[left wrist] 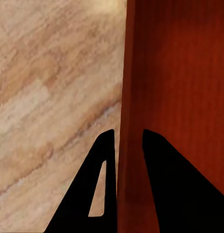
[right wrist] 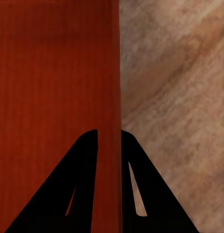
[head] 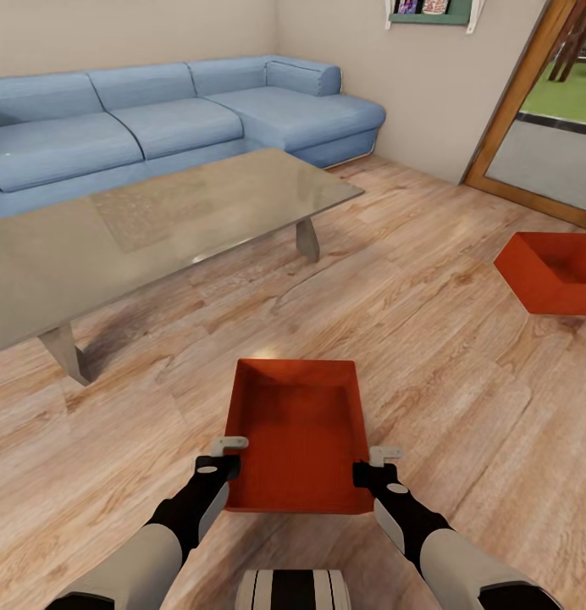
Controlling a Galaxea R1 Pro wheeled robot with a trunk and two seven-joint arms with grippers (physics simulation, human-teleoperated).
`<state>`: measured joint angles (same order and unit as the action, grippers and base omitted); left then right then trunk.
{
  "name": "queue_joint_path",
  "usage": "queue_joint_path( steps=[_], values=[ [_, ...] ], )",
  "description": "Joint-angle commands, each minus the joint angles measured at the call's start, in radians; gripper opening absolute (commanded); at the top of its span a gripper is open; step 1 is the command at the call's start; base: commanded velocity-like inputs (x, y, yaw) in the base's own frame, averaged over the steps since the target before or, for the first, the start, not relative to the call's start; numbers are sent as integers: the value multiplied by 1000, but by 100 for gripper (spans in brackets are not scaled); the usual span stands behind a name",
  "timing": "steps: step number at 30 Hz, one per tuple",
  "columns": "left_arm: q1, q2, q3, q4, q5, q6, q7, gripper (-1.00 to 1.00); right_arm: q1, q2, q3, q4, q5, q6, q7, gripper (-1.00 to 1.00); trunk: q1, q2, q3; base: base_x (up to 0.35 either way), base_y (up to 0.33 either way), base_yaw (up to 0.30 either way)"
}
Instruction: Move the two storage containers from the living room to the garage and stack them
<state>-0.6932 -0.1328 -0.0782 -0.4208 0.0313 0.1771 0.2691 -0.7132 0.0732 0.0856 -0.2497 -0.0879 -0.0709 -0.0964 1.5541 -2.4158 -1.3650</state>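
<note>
while a glass table (head: 157, 229) and blue sofa (head: 157, 119) stand far left, my left gripper (head: 228, 455) and right gripper (head: 371, 464) pinch the near red bin's (head: 297, 432) side walls; a second bin (head: 551, 271) sits far right.

Right gripper on the bin wall

The right gripper (right wrist: 109, 138) had its two dark fingers (right wrist: 68, 194) closed on either side of the thin wall of the red-orange bin (right wrist: 54, 73), with light wood plank floor (right wrist: 175, 97) beyond it.

blue sofa (head: 157, 119) | glass coffee table (head: 157, 229) | wall shelf (head: 430, 10) | doorway (head: 547, 127)
</note>
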Motion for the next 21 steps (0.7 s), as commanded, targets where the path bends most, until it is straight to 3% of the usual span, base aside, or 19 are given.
queue_joint_path(
  steps=[1,11,21],
  values=[
    [0,1,-4,-3,-14,9,9,-100,0,-1,0,2,-10,-4,-10,-100,0,0,-1,0,0,0],
    [-1,-1,-4,-5,-14,8,10,-100,0,-1,0,3,-10,-4,-11,-100,0,0,-1,0,0,0],
    [0,1,-3,-6,-14,11,9,-100,0,-1,0,3,-6,-4,-12,-100,-38,70,31,0,0,0]
  ],
)
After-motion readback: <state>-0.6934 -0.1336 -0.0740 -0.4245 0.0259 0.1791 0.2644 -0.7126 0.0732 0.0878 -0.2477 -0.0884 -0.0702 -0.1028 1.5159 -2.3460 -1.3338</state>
